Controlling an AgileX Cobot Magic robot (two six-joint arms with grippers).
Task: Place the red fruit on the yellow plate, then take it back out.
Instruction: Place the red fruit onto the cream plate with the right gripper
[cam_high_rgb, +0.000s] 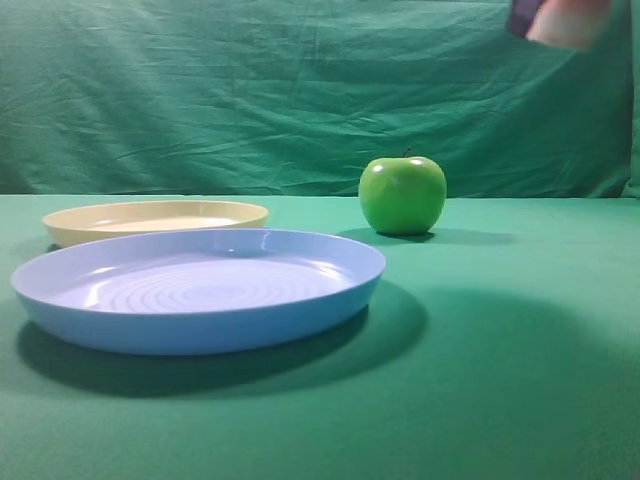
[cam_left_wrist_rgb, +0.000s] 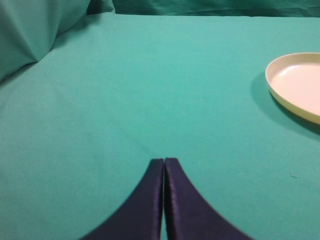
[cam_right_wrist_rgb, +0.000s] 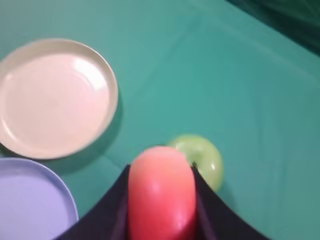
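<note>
The red fruit (cam_right_wrist_rgb: 161, 195) is squeezed between the dark fingers of my right gripper (cam_right_wrist_rgb: 161, 175), held high above the table. In the exterior high view the fruit (cam_high_rgb: 572, 22) and a finger show only as a blur at the top right corner. The yellow plate (cam_right_wrist_rgb: 55, 97) lies empty, below and to the left of the held fruit; it sits at the back left (cam_high_rgb: 155, 217) in the exterior view. My left gripper (cam_left_wrist_rgb: 164, 161) is shut with nothing in it, low over bare cloth, the yellow plate's rim (cam_left_wrist_rgb: 292, 102) off to its right.
A shiny green apple (cam_high_rgb: 402, 194) stands on the green cloth at mid-right, just beyond the held fruit (cam_right_wrist_rgb: 207, 160). A larger light blue plate (cam_high_rgb: 200, 290) sits in front of the yellow one. Green cloth hangs as a backdrop.
</note>
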